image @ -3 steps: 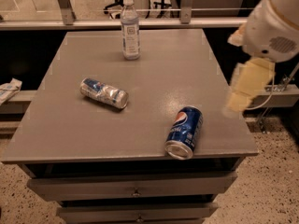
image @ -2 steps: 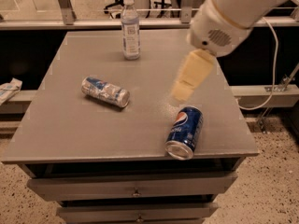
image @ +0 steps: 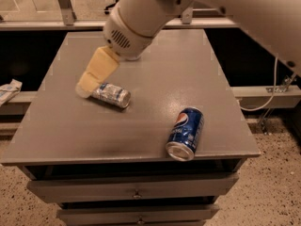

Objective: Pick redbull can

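Currently approach step: cream pincer (image: 88, 83) held in the air, well above the table, by the slim silver-and-blue redbull can (image: 113, 95), lying sideways on the grey desk (image: 160, 74). Pincer state: cannot tell. Next move likely needs a centred grasp, then a lift.

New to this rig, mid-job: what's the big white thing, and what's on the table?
The white shape is the robot's one arm, reaching in from the upper right. Its pale yellow tip is the claw, still high above the table, in front of the camera's view of the picture-left end of the slim silver-and-blue redbull can, which lies on its side on the grey table. A fatter blue Pepsi can lies near the front edge. One camera looks down at the table; nothing shows where it is mounted. Whether anything is gripped cannot be told.
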You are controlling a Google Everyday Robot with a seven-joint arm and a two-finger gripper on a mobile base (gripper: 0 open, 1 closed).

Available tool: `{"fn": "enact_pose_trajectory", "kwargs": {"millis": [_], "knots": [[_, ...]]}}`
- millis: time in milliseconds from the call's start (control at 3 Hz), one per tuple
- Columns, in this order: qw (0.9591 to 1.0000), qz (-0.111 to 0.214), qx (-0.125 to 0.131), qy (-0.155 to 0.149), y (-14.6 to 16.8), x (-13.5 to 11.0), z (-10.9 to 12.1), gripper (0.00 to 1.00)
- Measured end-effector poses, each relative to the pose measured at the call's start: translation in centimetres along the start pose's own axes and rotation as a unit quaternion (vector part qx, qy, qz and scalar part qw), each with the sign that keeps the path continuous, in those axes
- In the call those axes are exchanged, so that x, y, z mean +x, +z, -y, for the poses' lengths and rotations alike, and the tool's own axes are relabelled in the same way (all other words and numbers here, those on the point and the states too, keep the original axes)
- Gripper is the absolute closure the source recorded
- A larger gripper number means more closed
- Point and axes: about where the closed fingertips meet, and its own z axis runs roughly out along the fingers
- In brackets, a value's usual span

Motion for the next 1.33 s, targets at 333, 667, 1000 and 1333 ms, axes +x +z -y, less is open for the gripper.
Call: {"fn": "enact_pose_trajectory", "kwargs": {"millis": [333, 667, 1000, 1333], "knots": [[0.9999, 0.008, 0.012, 0.008, 4.4, -2.0, -0.7, 0.0], [0.9995, 0.006, 0.025, 0.02, 7.7, -1.7, -0.1, 0.0], [0.9991, -0.008, 0.031, 0.027, 12.0, -0.2, 0.7, 0.0], [0.9989, -0.016, 0.032, 0.029, 13.9, 0.6, 1.2, 0.0]]}}
